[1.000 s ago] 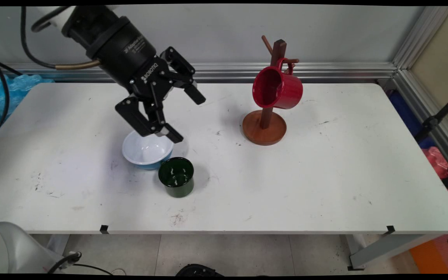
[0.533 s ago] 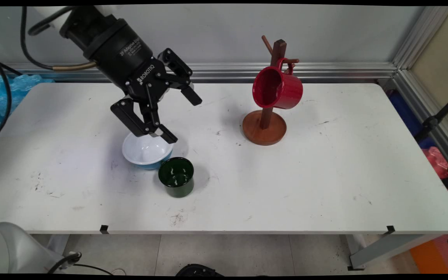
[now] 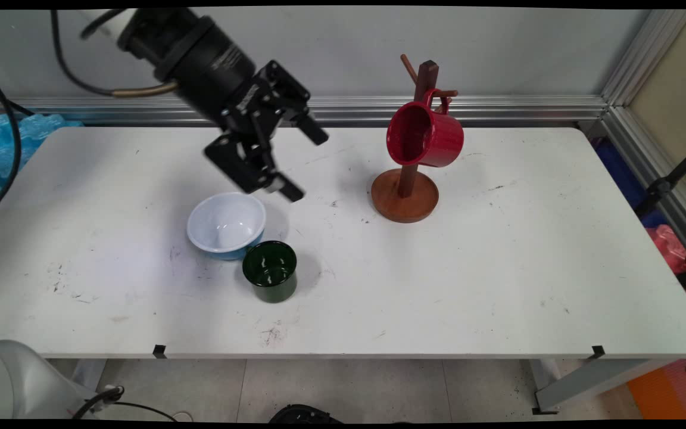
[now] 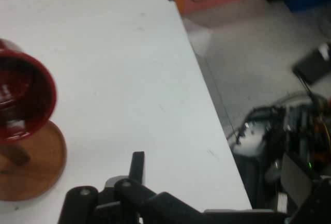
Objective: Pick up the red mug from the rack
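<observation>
Red mug (image 3: 425,135) right of open, empty fingers (image 3: 291,193)

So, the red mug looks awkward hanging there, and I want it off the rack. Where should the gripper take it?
Probably by the wall at the rim: the red mug hangs sideways from a peg of the wooden rack, its mouth facing left toward the open gripper. Come from that left side, one finger inside, one outside; its handle is taken up by the peg.

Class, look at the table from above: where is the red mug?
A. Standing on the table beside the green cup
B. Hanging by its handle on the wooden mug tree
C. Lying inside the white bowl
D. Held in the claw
B: the red mug hangs by its handle from a peg of the wooden mug tree, clear of the table, with the open claw off to its left.
</observation>
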`<state>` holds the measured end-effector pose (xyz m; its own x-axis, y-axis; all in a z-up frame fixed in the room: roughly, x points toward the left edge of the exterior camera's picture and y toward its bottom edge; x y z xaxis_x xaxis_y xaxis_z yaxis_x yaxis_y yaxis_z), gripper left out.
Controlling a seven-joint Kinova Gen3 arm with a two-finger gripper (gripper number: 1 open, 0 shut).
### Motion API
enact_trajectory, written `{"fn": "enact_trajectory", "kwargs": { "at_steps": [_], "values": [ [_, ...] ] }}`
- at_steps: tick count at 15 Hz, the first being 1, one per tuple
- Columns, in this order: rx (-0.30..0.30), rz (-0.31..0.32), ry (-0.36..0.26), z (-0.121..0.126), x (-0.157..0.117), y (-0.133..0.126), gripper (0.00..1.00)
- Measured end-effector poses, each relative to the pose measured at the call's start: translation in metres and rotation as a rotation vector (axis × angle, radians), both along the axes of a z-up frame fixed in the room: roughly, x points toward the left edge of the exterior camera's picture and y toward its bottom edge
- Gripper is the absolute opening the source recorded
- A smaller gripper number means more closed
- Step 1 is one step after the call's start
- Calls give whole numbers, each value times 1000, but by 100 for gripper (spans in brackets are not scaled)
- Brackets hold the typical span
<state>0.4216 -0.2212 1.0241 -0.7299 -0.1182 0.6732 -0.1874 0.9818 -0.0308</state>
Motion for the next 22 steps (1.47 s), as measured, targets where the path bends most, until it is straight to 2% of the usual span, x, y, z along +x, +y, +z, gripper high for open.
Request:
{"fn": "enact_trajectory", "kwargs": {
  "at_steps": [3, 8, 14, 18, 22],
  "values": [
    [36, 136, 31, -3, -15, -10, 100],
    [90, 361, 53, -24, -41, -42, 100],
    [148, 574, 81, -57, -73, -80, 100],
    [188, 654, 108, -73, -93, -98, 100],
    [240, 692, 132, -84, -113, -105, 100]
  ]
}}
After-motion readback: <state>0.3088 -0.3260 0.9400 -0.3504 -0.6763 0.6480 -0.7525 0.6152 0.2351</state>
